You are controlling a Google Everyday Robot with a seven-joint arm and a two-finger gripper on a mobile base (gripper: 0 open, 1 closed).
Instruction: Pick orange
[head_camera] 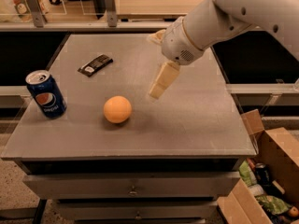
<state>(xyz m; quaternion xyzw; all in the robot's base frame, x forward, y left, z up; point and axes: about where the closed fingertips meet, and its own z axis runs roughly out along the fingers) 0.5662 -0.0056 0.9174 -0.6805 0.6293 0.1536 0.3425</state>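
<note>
The orange (117, 109) is a round, smooth, pale-orange fruit. It rests on the grey table top (196, 120), left of the middle and toward the front. My gripper (158, 85) hangs from the white arm that comes in from the upper right. It is above the table, just right of the orange and a little behind it, apart from it. It holds nothing that I can see.
A blue Pepsi can (46, 94) stands upright near the table's left edge. A flat black packet (95, 65) lies at the back left. An open cardboard box (271, 181) with several items sits on the floor at the right. Drawers run under the table's front edge.
</note>
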